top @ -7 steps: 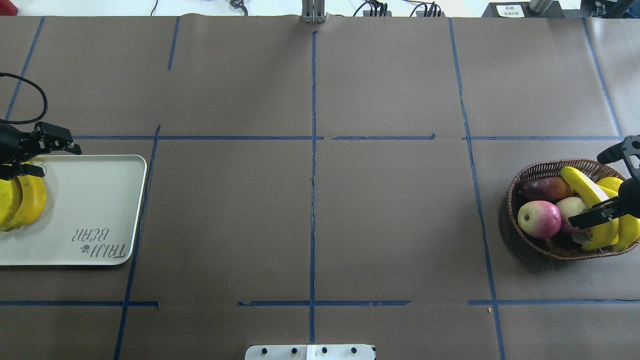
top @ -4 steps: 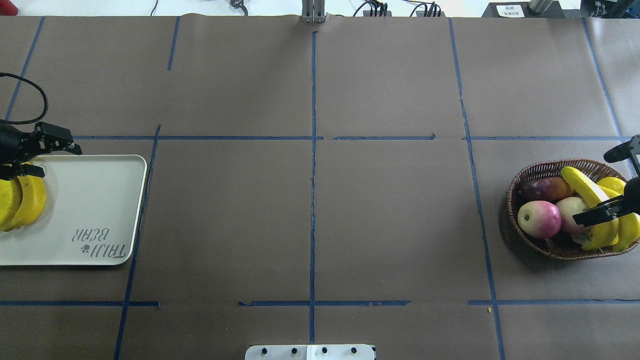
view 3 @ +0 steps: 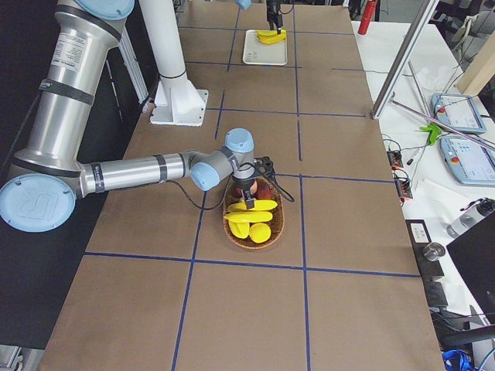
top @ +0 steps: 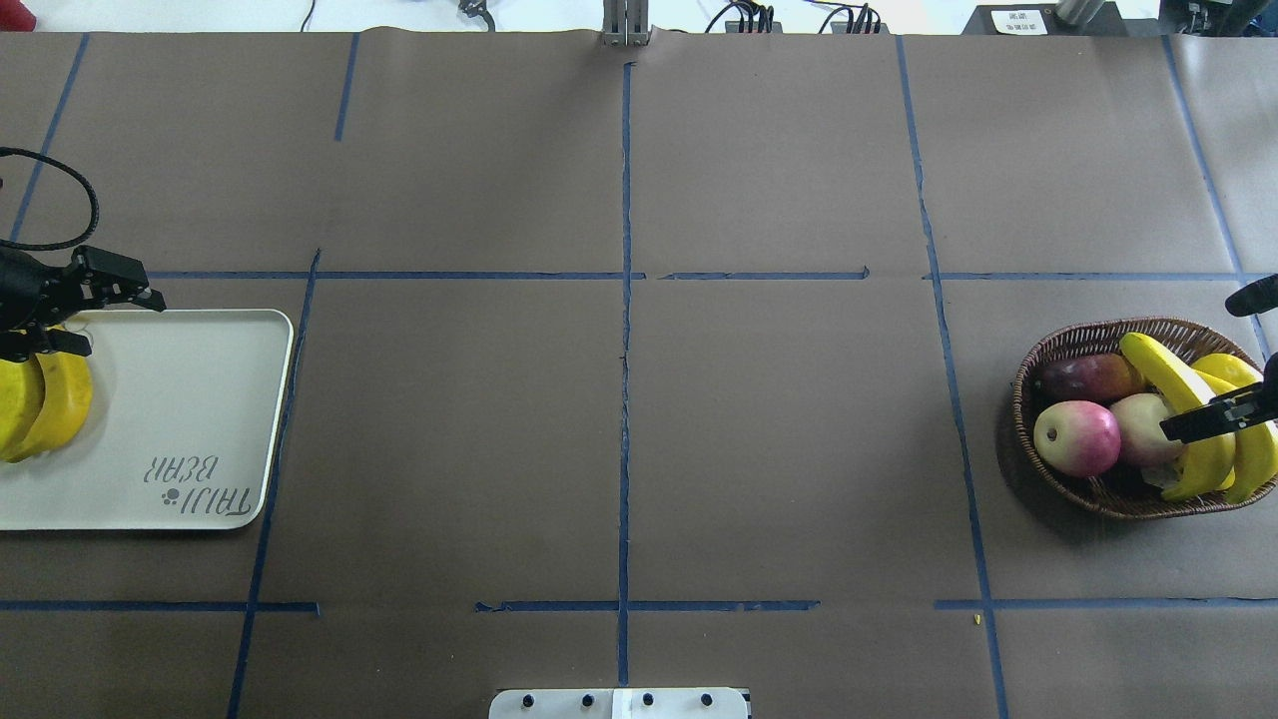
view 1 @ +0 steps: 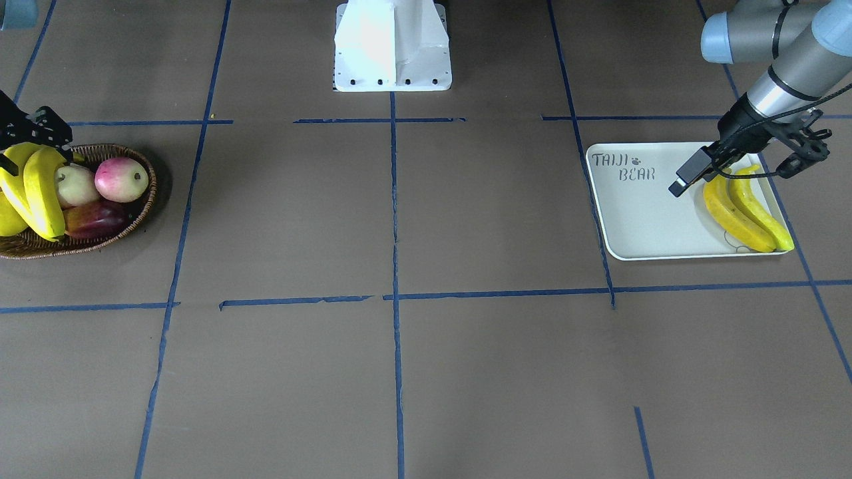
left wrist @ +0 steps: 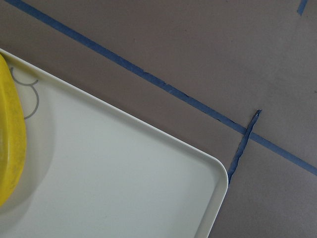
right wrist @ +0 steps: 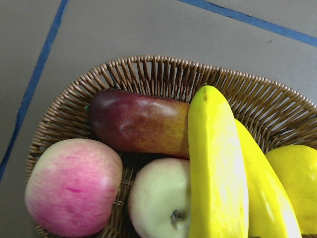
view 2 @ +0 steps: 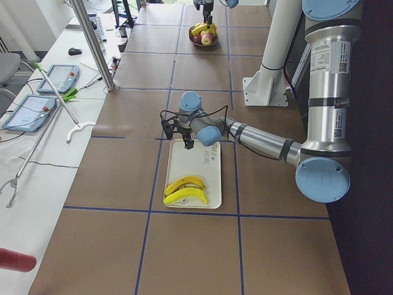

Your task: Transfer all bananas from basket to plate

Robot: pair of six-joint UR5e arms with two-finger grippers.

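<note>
While left end effector, right end effector gape, bananas yellow, seemingly green-tipped.

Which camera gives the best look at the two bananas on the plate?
The front-facing view: both bananas lie nearly whole on the plate. Overhead crops them at the edge, the left wrist camera catches one sliver, and the side views show them small.

The right arm reaches in from 9 o'clock, its right gripper over the basket on the counter. Yellow bananas lie inside it; the plate sits far off at 12 o'clock.
</note>
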